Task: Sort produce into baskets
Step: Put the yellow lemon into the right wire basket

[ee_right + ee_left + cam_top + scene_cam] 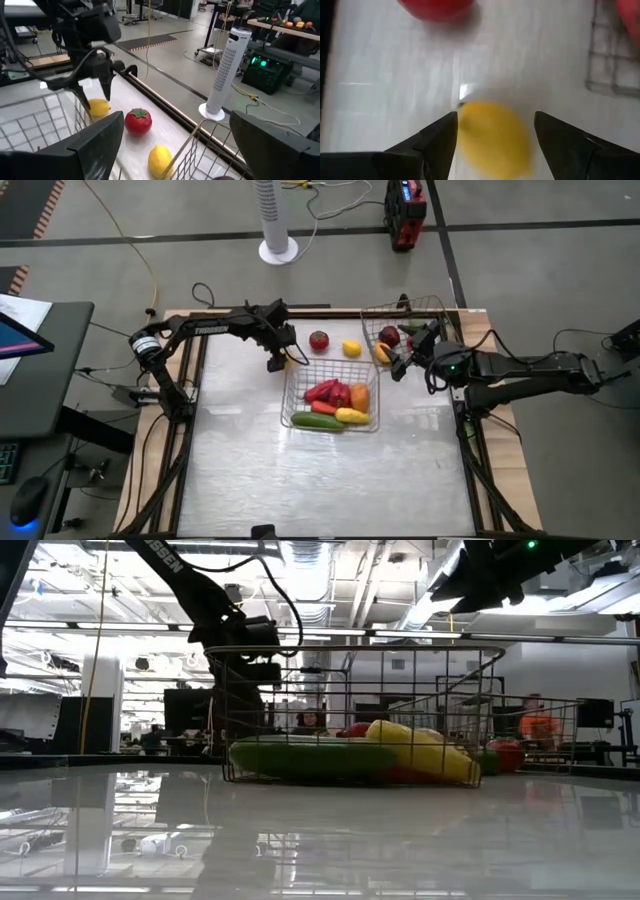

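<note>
At the centre of the overhead frame, a square silver wire-mesh basket [331, 394] sits on the glossy white table [320, 480], holding red peppers [327, 391], an orange piece [360, 396], a green cucumber [317, 421] and a yellow corn cob [352, 416]. Just beyond its upper-left corner, the left gripper [284, 360] reaches down over a yellow lemon [492, 137]; its dark fingers [437, 137] stand wide apart either side of the fruit, not closed on it. Right of that, loose on the table, lie a round red tomato with a green stalk [319, 340] and a second yellow lemon [352, 348]. At upper right, the right gripper [401, 366] hovers with its fingers spread wide and empty, beside a second wire-mesh basket [405, 310] containing a dark-purple round piece [389, 335] and a green piece [413, 328]. A white tower fan [275, 220] stands on the floor beyond the table.
</note>
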